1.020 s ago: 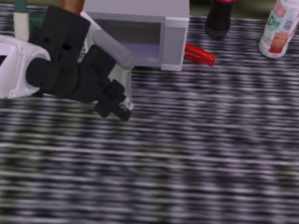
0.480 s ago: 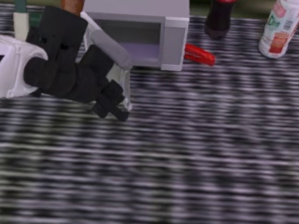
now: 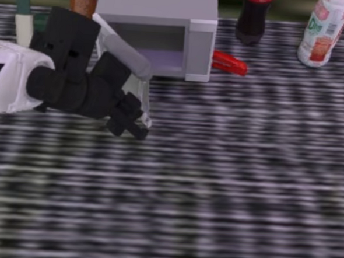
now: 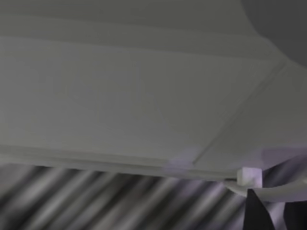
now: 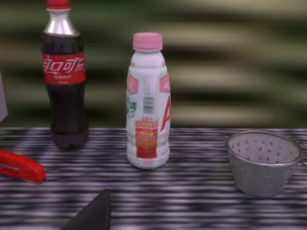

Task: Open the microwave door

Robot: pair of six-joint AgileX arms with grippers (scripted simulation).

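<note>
- Mid-swing, I'd say: the left gripper [image 3: 131, 122] sits at the free edge of the microwave door [image 3: 125, 54], can't tell if its fingers are closed.
- The microwave [image 3: 159, 11] is at 12 o'clock, cavity facing 6; door already angled toward 4-5.
- Next: keep sweeping outward along the arc.

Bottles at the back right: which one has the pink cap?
The white bottle with the red and orange label. The cola bottle beside it is dark with a red cap.

Grey microwave [image 3: 159, 2], lilac floor; red stapler [image 3: 229, 63]; striped black-white table [image 3: 227, 185].
</note>
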